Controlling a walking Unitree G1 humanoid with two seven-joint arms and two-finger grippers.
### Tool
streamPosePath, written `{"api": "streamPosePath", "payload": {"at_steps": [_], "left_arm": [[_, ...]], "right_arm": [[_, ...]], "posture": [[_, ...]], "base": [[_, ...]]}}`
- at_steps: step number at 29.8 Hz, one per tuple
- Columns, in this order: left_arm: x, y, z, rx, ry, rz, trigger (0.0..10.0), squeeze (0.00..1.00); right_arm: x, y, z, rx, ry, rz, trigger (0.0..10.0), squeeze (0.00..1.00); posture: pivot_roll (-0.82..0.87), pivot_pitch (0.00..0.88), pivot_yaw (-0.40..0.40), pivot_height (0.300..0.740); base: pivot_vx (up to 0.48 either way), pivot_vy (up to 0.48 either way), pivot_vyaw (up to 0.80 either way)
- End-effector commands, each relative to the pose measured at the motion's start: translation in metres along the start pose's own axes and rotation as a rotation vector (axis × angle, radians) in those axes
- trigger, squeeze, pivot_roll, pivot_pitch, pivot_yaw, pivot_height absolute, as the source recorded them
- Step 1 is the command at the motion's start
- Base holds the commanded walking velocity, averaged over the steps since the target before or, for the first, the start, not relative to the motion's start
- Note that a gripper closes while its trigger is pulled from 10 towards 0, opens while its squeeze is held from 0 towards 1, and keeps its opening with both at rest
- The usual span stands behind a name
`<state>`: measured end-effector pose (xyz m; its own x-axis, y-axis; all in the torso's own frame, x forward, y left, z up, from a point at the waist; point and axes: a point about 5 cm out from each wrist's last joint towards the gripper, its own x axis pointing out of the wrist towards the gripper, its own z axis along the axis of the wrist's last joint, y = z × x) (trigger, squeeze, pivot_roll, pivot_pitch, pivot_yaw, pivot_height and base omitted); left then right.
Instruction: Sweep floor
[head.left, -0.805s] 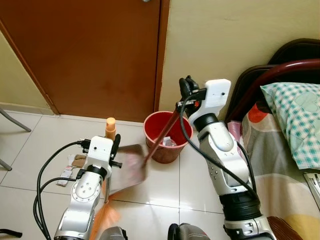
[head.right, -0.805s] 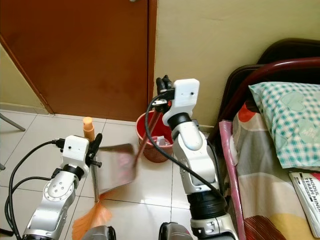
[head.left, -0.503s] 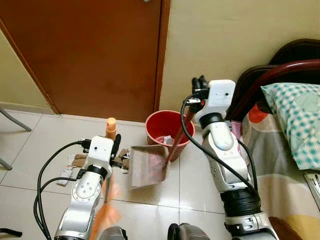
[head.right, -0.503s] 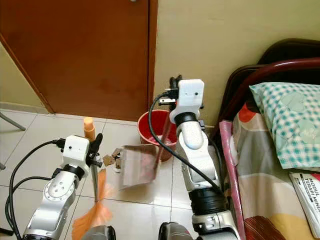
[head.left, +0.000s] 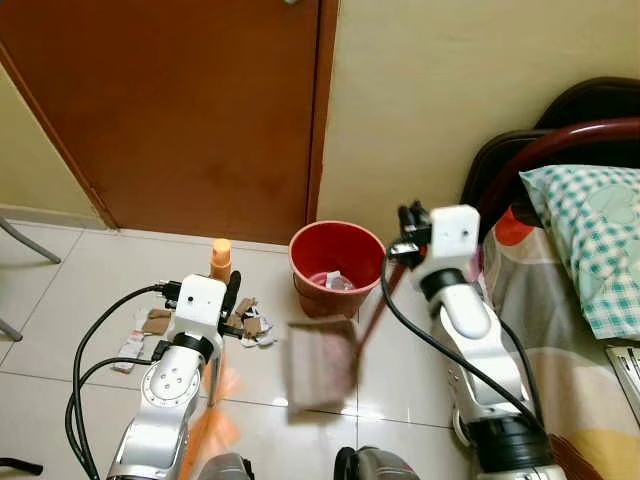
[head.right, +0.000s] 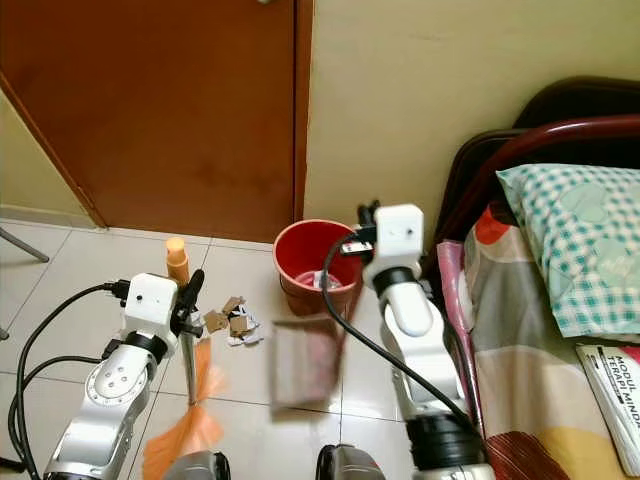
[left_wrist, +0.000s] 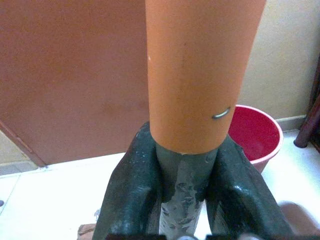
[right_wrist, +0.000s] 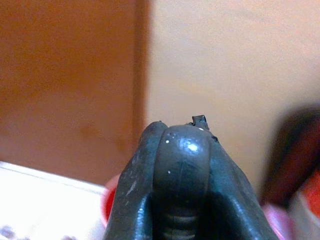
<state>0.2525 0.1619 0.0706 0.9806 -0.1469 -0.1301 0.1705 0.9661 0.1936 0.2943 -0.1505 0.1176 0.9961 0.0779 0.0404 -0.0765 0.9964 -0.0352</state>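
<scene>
Pale floor tiles (head.left: 80, 270) at lower centre now lie beneath my brown dustpan (head.left: 320, 365), swung off the scraps left of the red plastic bucket (head.left: 337, 265) by my right jaws (head.left: 408, 222) clamping its handle, while my left jaws (head.left: 232, 300) grip the orange-handled broom (head.left: 215, 395) beside the uncovered paper scraps (head.left: 248, 324), ready for another sweep.

Bare floor (head.left: 80, 265) lies open at left of the frame, below the door (head.left: 180, 110). At centre, the bin (head.left: 337, 262) stands against the wall, scraps (head.left: 245, 325) just left of it and the blurred dustpan (head.left: 320, 362) below. The bed (head.left: 570, 300) walls off the right side.
</scene>
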Motion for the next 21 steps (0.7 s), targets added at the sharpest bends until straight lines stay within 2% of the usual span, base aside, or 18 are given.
{"api": "streamPosePath", "payload": {"at_steps": [1, 5, 12, 16, 21], "left_arm": [[-0.004, 0.0, -0.006, -0.01, 0.035, -0.004, 10.0, 0.0], [-0.005, 0.006, 0.0, 0.002, -0.004, 0.025, 10.0, 0.0], [0.0, 0.015, 0.016, 0.045, -0.079, 0.08, 10.0, 0.0], [0.007, 0.012, 0.022, 0.051, -0.106, 0.057, 10.0, 0.0], [0.018, 0.002, 0.041, 0.088, -0.187, 0.005, 10.0, 0.0]], "right_arm": [[-0.004, -0.014, -0.004, 0.021, 0.013, -0.07, 10.0, 0.0], [-0.012, -0.023, -0.017, 0.044, 0.069, -0.137, 10.0, 0.0], [-0.015, -0.026, -0.026, 0.042, 0.11, -0.154, 10.0, 0.0], [-0.013, -0.029, -0.028, 0.029, 0.124, -0.17, 10.0, 0.0], [-0.012, -0.033, -0.031, 0.026, 0.145, -0.195, 10.0, 0.0]], "posture": [[-0.01, 0.106, -0.053, 0.74], [0.0, 0.111, -0.049, 0.74], [0.0, 0.113, -0.047, 0.74], [0.0, 0.112, -0.046, 0.74], [0.0, 0.11, -0.044, 0.74]], "base": [[0.0, 0.0, 0.0], [0.0, 0.0, 0.0], [0.0, 0.0, 0.0], [0.0, 0.0, 0.0], [0.0, 0.0, 0.0]]}}
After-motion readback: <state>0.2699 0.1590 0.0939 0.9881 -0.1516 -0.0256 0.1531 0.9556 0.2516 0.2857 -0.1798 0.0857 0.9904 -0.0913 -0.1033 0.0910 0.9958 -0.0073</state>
